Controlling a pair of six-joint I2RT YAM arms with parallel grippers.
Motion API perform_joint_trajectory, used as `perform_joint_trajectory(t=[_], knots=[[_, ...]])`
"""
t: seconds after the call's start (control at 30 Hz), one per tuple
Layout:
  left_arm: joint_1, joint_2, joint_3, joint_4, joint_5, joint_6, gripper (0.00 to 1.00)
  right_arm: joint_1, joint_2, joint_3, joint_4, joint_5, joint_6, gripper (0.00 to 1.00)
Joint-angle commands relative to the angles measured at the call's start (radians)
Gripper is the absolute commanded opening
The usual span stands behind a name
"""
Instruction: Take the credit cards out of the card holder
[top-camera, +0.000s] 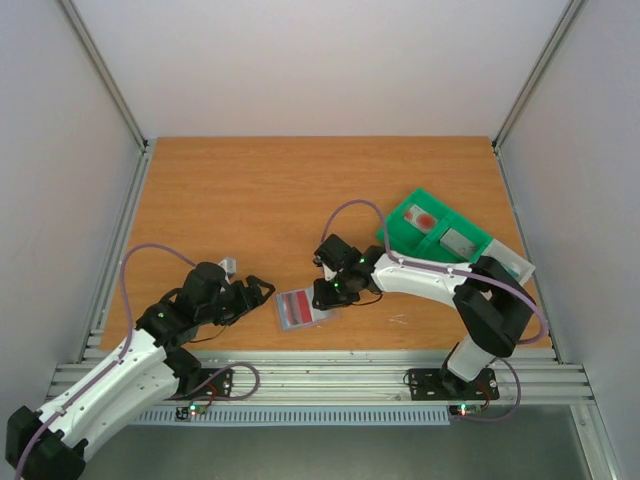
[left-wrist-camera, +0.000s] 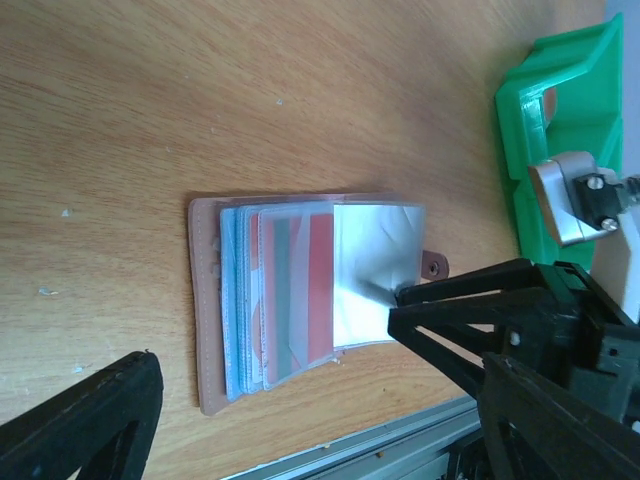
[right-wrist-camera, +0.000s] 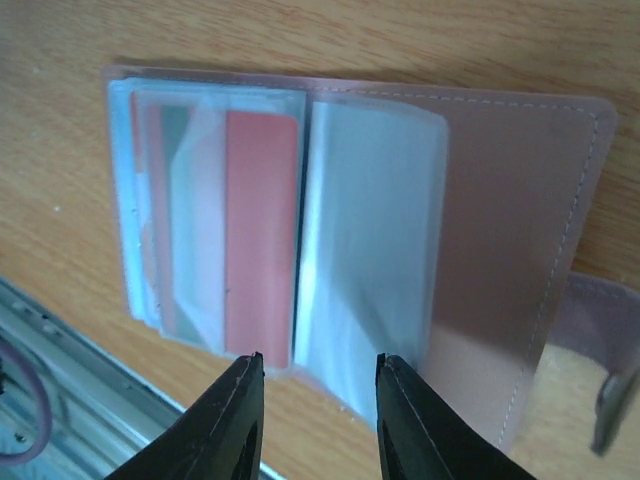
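One open card holder (right-wrist-camera: 510, 200), pinkish, clear sleeves (right-wrist-camera: 370, 240), red card (right-wrist-camera: 260, 230), perhaps more.

One card holder (top-camera: 303, 308), one green tray (top-camera: 403, 228), two pincers (top-camera: 264, 286) (right-wrist-camera: 315, 372).

Top view: bright, even, diffuse light; soft shadows on table (top-camera: 250, 190); walls (top-camera: 300, 60) near washed out.
Left wrist view: sharp; white glare on card holder (left-wrist-camera: 375, 270) plastic, 3 o'clock side.
Right wrist view: hazy, soft focus; right claw (right-wrist-camera: 315, 365) at 6 o'clock dark, blurred.
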Motion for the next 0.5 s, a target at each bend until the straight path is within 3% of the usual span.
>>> perform_joint_trajectory(t=[0.0,0.47], knots=[[-0.005,-0.005,-0.013,0.020,-0.010,0.012,0.86,0.009,0.047,0.016,0.061,0.012,-0.010,0.32],[-0.005,0.075,-0.044,0.133,0.049,0.003,0.82,0.029,0.167,-0.051,0.296,-0.112,0.144,0.22]])
